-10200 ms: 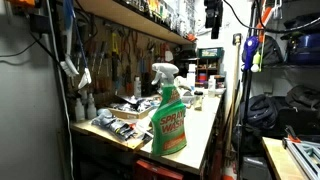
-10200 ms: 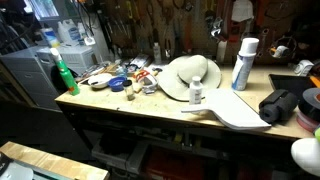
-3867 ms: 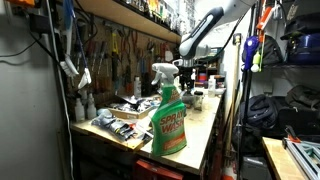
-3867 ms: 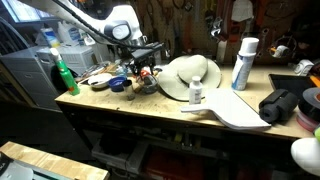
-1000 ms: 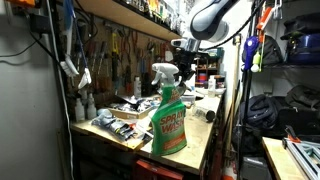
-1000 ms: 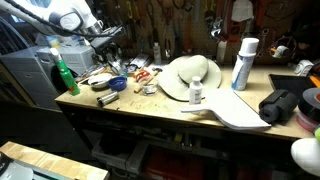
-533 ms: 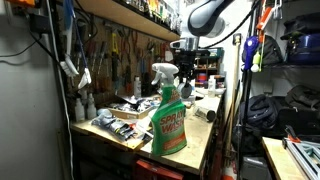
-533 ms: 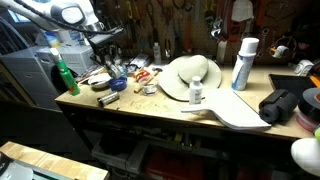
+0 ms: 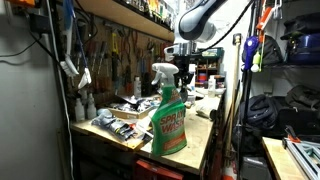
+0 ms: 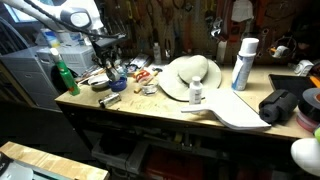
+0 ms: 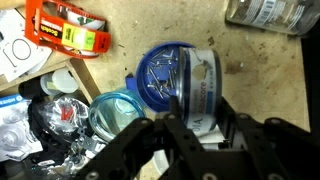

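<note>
Near one end of the cluttered tabletop (image 11: 275,85), the gripper (image 10: 108,68) hangs low over a small blue tub (image 11: 172,80) of loose metal bits. In the wrist view the fingers (image 11: 232,128) stand on either side of a can with a white label and clamp it. A teal dish (image 11: 112,112) touches the tub, an orange tape dispenser (image 11: 68,28) lies nearby, and a green spray bottle (image 9: 168,115) stands close by.

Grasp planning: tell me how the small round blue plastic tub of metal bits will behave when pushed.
Squat and small, the round blue plastic tub probably slides rather than tips. Loose bits inside may shift. Its smooth wall could slip in the gripper.
</note>
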{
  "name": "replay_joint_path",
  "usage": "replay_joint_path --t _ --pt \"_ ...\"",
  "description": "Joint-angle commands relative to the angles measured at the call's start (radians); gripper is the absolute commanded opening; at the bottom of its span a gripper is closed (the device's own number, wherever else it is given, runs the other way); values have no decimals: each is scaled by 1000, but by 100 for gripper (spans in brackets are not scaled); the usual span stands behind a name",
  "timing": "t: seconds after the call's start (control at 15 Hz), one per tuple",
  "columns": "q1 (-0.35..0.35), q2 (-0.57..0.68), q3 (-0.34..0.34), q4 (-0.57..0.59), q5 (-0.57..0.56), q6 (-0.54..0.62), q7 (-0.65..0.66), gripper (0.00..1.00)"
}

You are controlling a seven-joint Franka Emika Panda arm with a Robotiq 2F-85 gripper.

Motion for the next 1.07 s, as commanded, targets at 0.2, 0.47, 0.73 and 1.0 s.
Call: replay_joint_path --t 0.2,0.47,0.73,1.0 --pt "0 96 18 55 -3 33 27 14" --pt "-3 130 24 76 -18 36 43 64" --pt "-9 144 25 90 -21 23 54 87" --pt "-40 106 -5 90 -25 42 112 100"
